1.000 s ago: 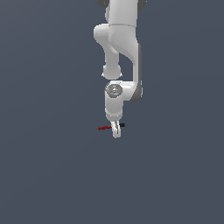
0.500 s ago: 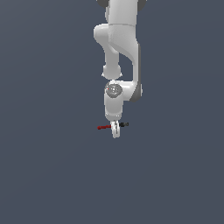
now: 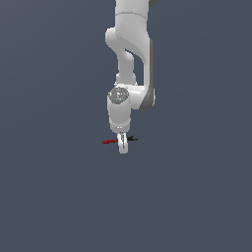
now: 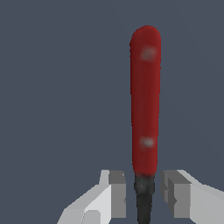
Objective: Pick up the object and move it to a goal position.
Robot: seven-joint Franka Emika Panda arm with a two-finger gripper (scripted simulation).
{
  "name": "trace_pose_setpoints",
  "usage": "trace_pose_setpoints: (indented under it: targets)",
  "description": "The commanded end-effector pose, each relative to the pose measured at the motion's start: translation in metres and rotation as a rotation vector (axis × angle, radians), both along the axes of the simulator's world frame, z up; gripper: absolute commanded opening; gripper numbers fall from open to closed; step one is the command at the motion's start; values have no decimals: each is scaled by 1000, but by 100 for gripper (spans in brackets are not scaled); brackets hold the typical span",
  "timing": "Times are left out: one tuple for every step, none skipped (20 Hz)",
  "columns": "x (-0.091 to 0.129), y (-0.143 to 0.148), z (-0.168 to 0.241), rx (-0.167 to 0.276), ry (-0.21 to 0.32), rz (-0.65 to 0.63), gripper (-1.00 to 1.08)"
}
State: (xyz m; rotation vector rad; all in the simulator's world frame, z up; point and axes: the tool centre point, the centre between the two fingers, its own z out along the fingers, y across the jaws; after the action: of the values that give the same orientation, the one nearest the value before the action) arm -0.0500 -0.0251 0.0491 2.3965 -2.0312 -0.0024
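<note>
While arm points down, end effector (image 3: 123, 146) fingers apart, straddling rod (image 3: 110, 141) (red end toward exterior view's left), not clamped; pose changed since half-second earlier.

One arm (image 3: 129, 59) is in the scene, and it ends in one gripper (image 3: 123, 145) with two fingers (image 4: 114, 192), both of which show in the wrist view. There is one rod (image 3: 118, 141), a single piece with one red part and one black part. One plain dark worktop (image 3: 49, 197) lies under everything, and nothing else can be counted.
</note>
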Motion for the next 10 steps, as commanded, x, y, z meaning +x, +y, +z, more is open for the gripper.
trace_pose_setpoints:
  targets:
    - [5,-16,18,-1,-1,-1,-100]
    - [8,-23,26,-1,-1,-1,-100]
    - [11,-30,34,-1,-1,-1,-100]
    - [13,-37,43,-1,-1,-1,-100]
    - [16,-45,51,-1,-1,-1,-100]
    - [19,-52,60,-1,-1,-1,-100]
    - [22,-60,69,-1,-1,-1,-100]
    - [25,-67,78,-2,-1,0,-100]
    - [28,-74,86,-2,-1,0,-100]
    - [31,-80,93,-2,-1,0,-100]
